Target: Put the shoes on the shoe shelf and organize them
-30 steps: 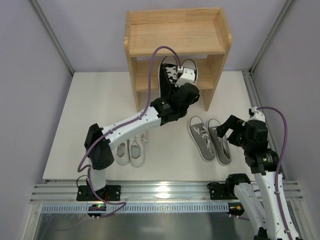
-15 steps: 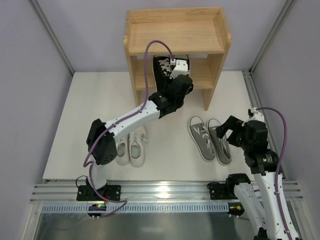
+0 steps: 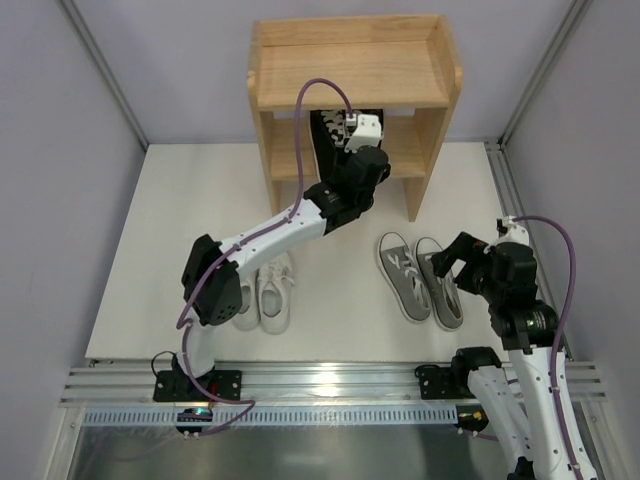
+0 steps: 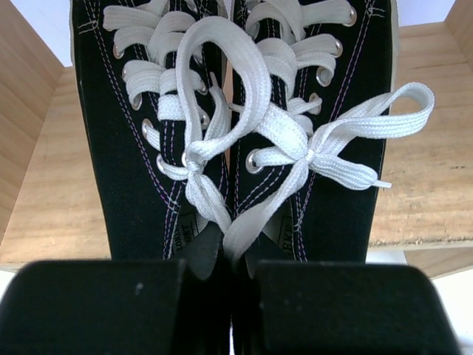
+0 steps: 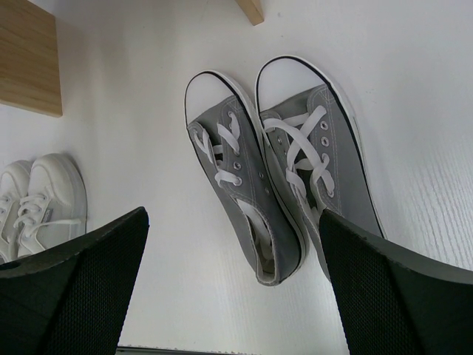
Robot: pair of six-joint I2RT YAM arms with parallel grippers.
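Note:
My left gripper [image 3: 346, 142] is shut on the black canvas pair [image 3: 327, 133], pinching the inner heel collars together [image 4: 235, 296]. The pair [image 4: 126, 148] points toes-first into the lower tier [image 4: 432, 185] of the wooden shoe shelf [image 3: 350, 70]; the toes are hidden under the top tier. The grey pair [image 3: 420, 278] lies on the table at the right, and shows in the right wrist view [image 5: 295, 177]. My right gripper [image 3: 455, 262] is open and empty above the grey pair's heels [image 5: 233, 281]. The white pair [image 3: 262, 295] lies at the left, near the left arm.
The shelf's top tier [image 3: 355, 40] has a low raised rim. The shelf's side panel foot [image 5: 26, 59] stands on the white table, and the white pair's toes [image 5: 37, 196] show at the left. Grey walls close in both sides.
My left arm has stretched forward and carried the black pair deeper into the shelf's lower tier. The right arm and the grey and white pairs have not moved.

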